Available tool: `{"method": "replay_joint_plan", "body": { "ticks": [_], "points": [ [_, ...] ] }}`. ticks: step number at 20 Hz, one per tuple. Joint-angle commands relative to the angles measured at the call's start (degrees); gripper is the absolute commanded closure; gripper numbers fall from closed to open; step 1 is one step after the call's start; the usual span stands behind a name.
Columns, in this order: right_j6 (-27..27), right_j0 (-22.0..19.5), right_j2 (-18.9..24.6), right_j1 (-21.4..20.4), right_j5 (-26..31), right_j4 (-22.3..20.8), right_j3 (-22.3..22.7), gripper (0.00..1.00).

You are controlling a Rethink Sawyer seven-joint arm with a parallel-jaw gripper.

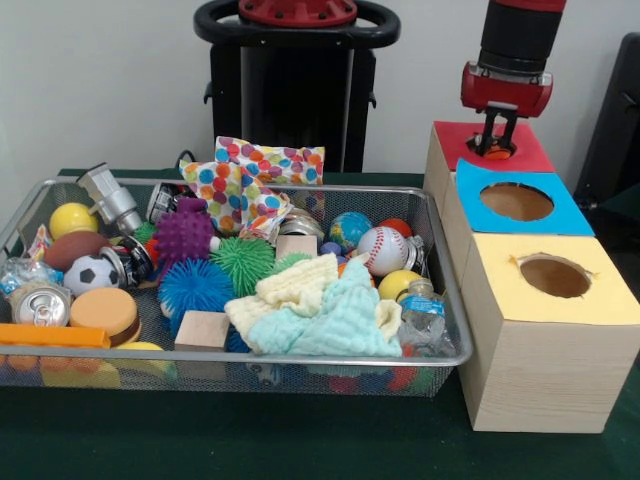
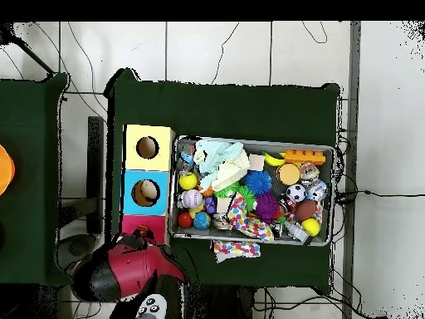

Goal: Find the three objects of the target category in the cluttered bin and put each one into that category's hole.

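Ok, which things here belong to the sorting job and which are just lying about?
Job: gripper, red box it hangs over, orange thing at that hole, mesh bin.
Lying about: blue box, yellow box, spotted cloth behind the bin.

Arm [image 2: 124,270] over red box [image 2: 143,228]
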Motion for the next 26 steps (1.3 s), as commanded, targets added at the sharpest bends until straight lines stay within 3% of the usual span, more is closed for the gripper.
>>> {"method": "replay_joint_plan", "body": {
  "ticks": [1, 26],
  "points": [
    [2.74, -2.53, 4.68, -2.85, 0.17, -0.44, -4.41, 1.0],
    [2.96, -3.06, 4.72, -5.48, 4.43, 0.27, -4.74, 1.0]
  ]
}}
